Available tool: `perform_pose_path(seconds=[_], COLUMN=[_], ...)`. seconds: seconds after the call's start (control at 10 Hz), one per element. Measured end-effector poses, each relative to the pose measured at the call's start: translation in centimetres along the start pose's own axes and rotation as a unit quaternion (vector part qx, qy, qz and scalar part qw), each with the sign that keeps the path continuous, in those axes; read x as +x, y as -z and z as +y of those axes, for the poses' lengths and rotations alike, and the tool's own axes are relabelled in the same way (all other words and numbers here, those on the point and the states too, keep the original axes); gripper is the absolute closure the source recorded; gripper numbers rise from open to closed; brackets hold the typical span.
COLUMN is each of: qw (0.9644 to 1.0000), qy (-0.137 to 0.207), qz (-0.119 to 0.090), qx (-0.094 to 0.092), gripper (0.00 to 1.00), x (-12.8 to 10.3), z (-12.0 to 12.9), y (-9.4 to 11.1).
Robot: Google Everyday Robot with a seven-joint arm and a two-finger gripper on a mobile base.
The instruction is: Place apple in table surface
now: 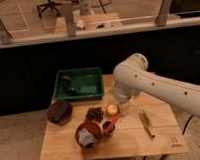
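Gripper [116, 102] on the white arm [159, 87] hangs just over the apple [112, 110]; whether it clasps the fruit or has let go cannot be told. Apple lies mid-way across the table surface [161, 139], dark grapes [94, 114] just left, red bowl [88, 133] nearer, green tray [58, 89] beyond.
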Motion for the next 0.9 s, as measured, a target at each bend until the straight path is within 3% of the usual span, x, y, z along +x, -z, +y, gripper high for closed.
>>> perform_pose_path(seconds=[0.2, 0.4, 0.9], qw=[0.997, 0.9941, 0.9898], qy=[0.069, 0.094, 0.131], qz=[0.008, 0.021, 0.041], qx=[-0.033, -0.05, -0.038], gripper=[0.2, 0.2, 0.2], x=[0.0, 0.7, 2.1], z=[-0.5, -0.4, -0.6], y=[-1.7, -3.2, -5.3])
